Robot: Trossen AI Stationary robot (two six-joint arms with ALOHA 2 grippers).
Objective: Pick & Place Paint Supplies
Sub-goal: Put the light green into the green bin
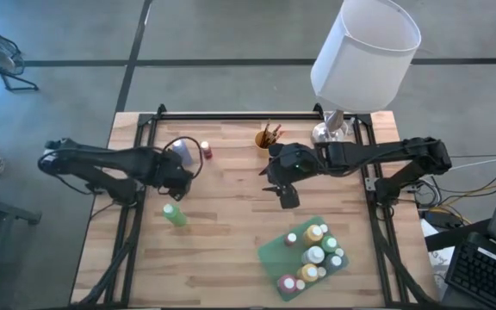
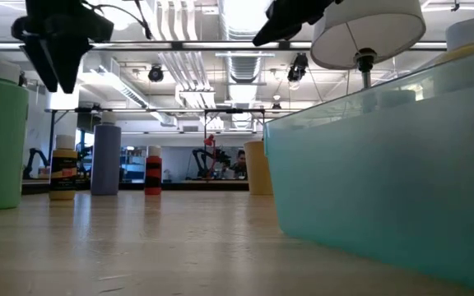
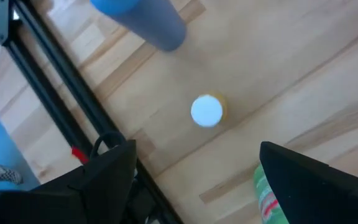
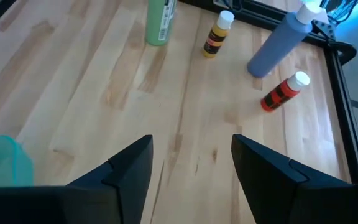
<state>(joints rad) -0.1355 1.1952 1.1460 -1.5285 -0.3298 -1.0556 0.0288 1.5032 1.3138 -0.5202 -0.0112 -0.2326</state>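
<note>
A green tray (image 1: 275, 251) near the counter's (image 1: 231, 250) front right corner holds a cluster of white-capped paint bottles (image 1: 315, 253). Left of the tray stands a green bottle (image 1: 175, 214); beyond it, toward the back left, stand a yellow bottle (image 3: 207, 111), a tall blue bottle (image 4: 279, 43) and a red bottle (image 1: 206, 151). The left gripper (image 3: 194, 180) hangs spread wide and empty above the yellow bottle. The right gripper (image 4: 191, 163), partly spread and empty, hovers just behind the tray.

The left gripper (image 1: 179, 178) hangs above the table with its fingers wide apart, and the right gripper (image 1: 288, 196) hangs near the middle, fingers apart too.
</note>
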